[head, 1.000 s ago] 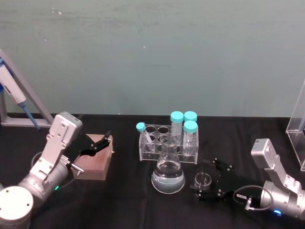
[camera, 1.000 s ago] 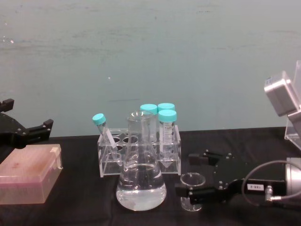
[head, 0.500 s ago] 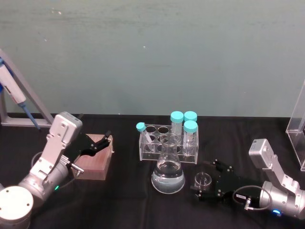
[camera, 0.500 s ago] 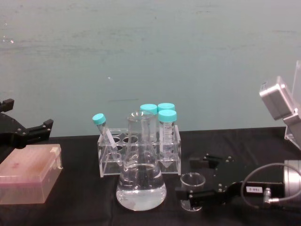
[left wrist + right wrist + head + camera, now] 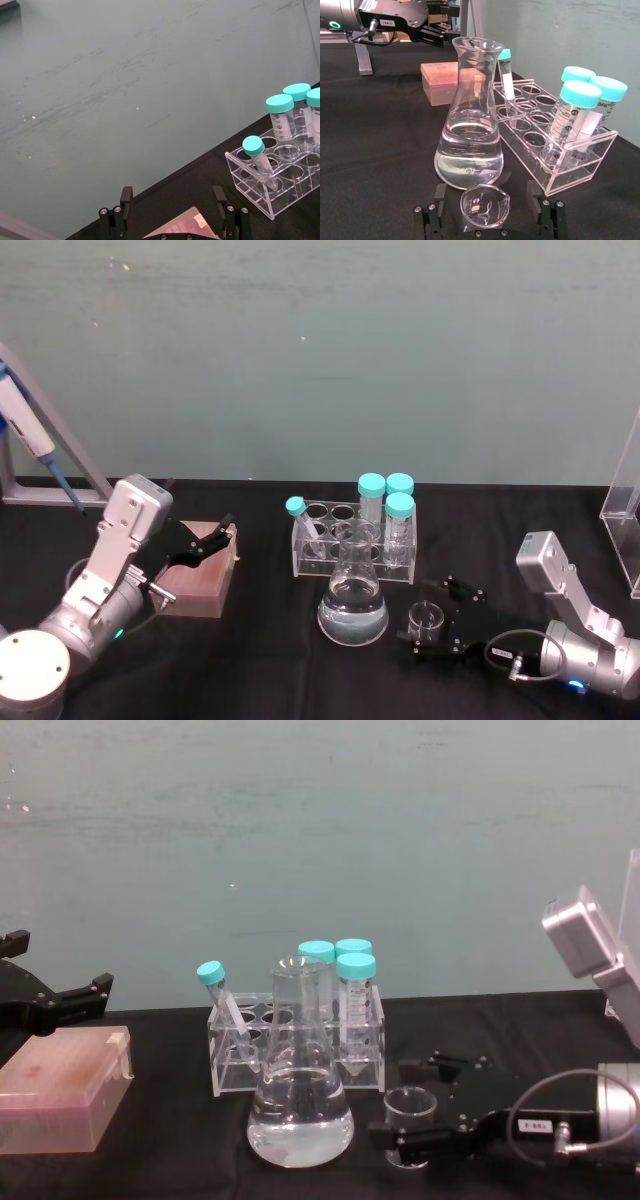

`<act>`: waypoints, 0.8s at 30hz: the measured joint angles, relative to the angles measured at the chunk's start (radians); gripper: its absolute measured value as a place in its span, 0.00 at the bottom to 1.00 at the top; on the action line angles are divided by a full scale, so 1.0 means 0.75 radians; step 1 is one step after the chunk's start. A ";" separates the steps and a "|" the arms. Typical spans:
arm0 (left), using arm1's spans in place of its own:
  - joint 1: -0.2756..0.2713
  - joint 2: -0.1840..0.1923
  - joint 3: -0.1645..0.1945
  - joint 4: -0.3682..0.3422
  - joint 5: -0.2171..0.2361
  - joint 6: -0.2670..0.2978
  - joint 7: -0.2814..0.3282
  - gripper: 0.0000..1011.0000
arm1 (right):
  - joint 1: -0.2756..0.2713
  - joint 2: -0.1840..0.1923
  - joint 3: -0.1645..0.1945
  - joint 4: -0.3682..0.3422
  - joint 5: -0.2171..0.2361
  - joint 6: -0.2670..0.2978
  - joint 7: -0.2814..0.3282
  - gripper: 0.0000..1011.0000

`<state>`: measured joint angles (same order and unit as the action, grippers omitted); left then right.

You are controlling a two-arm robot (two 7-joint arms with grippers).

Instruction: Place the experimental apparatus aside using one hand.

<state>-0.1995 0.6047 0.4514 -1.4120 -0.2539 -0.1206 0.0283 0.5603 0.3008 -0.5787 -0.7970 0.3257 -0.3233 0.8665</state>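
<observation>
Brackets beaker (image 5: 484, 206) beside flask (image 5: 352, 602), right gripper (image 5: 428, 620) spread; likely light, slick, brittle: pinch mid-wall gently. Left gripper (image 5: 172, 197) parked, spread.

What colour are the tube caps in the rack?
Turquoise; the caps show best in the right wrist view.

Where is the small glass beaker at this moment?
In the head view the small beaker stands right of the conical flask, between the open fingers of the right gripper; the left gripper idles far left.
</observation>
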 joint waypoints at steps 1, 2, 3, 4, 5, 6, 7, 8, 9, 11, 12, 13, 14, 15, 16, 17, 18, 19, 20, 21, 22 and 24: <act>0.000 0.000 0.000 0.000 0.000 0.000 0.000 0.99 | 0.000 0.000 0.000 0.000 0.000 0.001 0.000 0.99; 0.000 0.000 0.000 0.000 0.000 0.000 0.000 0.99 | 0.000 -0.001 0.000 0.002 -0.001 0.003 0.000 0.99; 0.000 0.000 0.000 0.000 0.000 0.000 0.000 0.99 | 0.001 -0.002 -0.001 0.003 -0.002 0.004 0.000 0.99; 0.000 0.000 0.000 0.000 0.000 0.000 0.000 0.99 | 0.001 -0.002 -0.001 0.004 -0.002 0.005 0.000 0.99; 0.000 0.000 0.000 0.000 0.000 0.000 0.000 0.99 | 0.001 -0.003 -0.001 0.005 -0.003 0.006 0.000 0.99; 0.000 0.000 0.000 0.000 0.000 0.000 0.000 0.99 | 0.002 -0.004 -0.002 0.008 -0.004 0.007 0.000 0.99; 0.000 0.000 0.000 0.000 0.000 0.000 0.000 0.99 | 0.002 -0.004 -0.002 0.010 -0.004 0.008 0.000 0.99; 0.000 0.000 0.000 0.000 0.000 0.000 0.000 0.99 | 0.003 -0.005 -0.002 0.011 -0.005 0.009 -0.001 0.99; 0.000 0.000 0.000 0.000 0.000 0.000 0.000 0.99 | 0.003 -0.005 -0.002 0.012 -0.005 0.009 -0.001 0.99; 0.000 0.000 0.000 0.000 0.000 0.000 0.000 0.99 | 0.005 -0.008 -0.003 0.019 -0.006 0.011 -0.001 0.99; 0.000 0.000 0.000 0.000 0.000 0.000 0.000 0.99 | 0.008 -0.010 -0.003 0.024 -0.007 0.011 -0.001 0.99; 0.000 0.000 0.000 0.000 0.000 0.000 0.000 0.99 | 0.009 -0.011 -0.003 0.027 -0.007 0.011 -0.001 0.99; 0.000 0.000 0.000 0.000 0.000 0.000 0.000 0.99 | 0.009 -0.012 -0.003 0.029 -0.008 0.011 -0.001 0.99; 0.000 0.000 0.000 0.000 0.000 0.000 0.000 0.99 | 0.011 -0.013 -0.003 0.033 -0.008 0.011 -0.001 0.99; 0.000 0.000 0.000 0.000 0.000 0.000 0.000 0.99 | 0.012 -0.014 -0.003 0.035 -0.009 0.010 -0.001 0.99; 0.000 0.000 0.000 0.000 0.000 0.000 0.000 0.99 | 0.012 -0.015 -0.003 0.038 -0.009 0.010 -0.001 0.99; 0.000 0.000 0.000 0.000 0.000 0.000 0.000 0.99 | 0.014 -0.016 -0.002 0.041 -0.009 0.008 0.000 0.99; 0.000 0.000 0.000 0.000 0.000 0.000 0.000 0.99 | 0.014 -0.016 -0.002 0.041 -0.009 0.008 0.000 0.99; 0.000 0.000 0.000 0.000 0.000 0.000 0.000 0.99 | 0.016 -0.018 -0.001 0.045 -0.009 0.005 0.001 0.99; 0.000 0.000 0.000 0.000 0.000 0.000 0.000 0.99 | 0.017 -0.019 0.000 0.049 -0.009 0.003 0.002 0.99; 0.000 0.000 0.000 0.000 0.000 0.000 0.000 0.99 | 0.018 -0.021 0.001 0.051 -0.009 0.002 0.002 0.99; 0.000 0.000 0.000 0.000 0.000 0.000 0.000 0.99 | 0.019 -0.022 0.002 0.053 -0.008 0.002 0.002 0.99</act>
<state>-0.1995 0.6047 0.4514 -1.4120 -0.2538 -0.1206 0.0283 0.5744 0.2846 -0.5770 -0.7575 0.3194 -0.3220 0.8678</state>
